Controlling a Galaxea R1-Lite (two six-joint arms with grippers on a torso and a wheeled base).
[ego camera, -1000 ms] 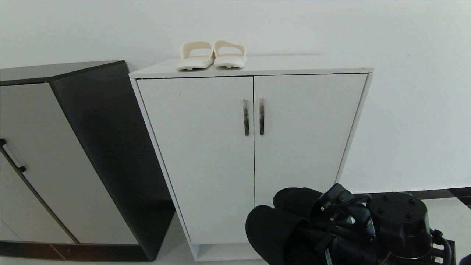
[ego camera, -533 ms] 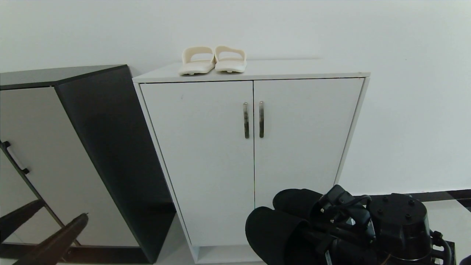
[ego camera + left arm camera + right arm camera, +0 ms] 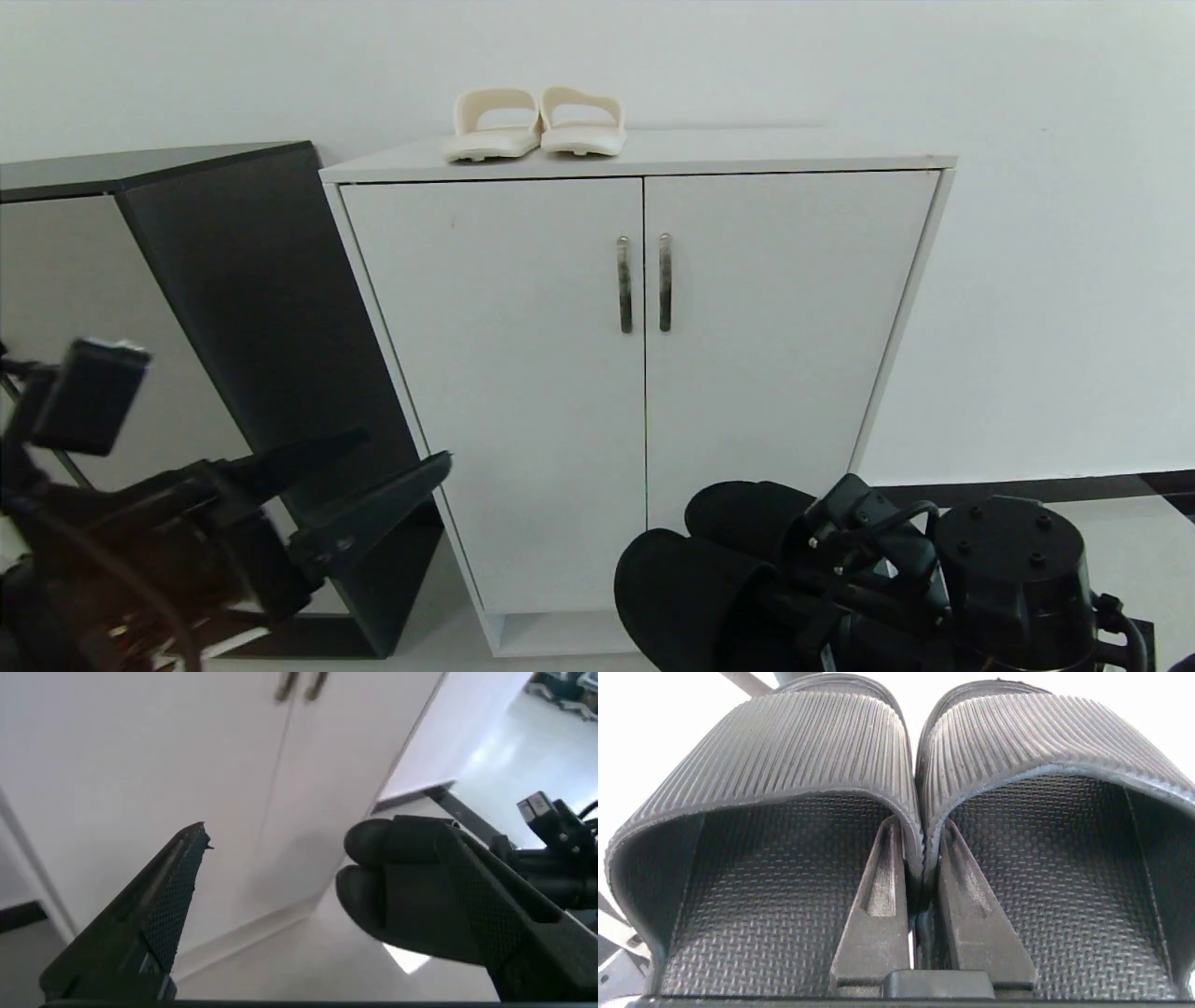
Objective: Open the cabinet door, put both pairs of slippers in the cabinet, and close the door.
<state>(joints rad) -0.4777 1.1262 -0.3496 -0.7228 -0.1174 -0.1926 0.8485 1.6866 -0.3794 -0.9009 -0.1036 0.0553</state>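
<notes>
Head view: right gripper (image 3: 920,831) pinches black slippers (image 3: 695,579), toes toward cabinet (image 3: 523,373); left gripper (image 3: 406,445) wide open.

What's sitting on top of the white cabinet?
A pair of cream slippers sits side by side on top of the white cabinet, toward its left end. Both doors are shut, so whatever is inside is hidden.

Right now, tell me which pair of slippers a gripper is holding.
The black pair, its inner walls pinched together by the right gripper, low before the white cabinet. The cream pair sits untouched on the cabinet's top.
</notes>
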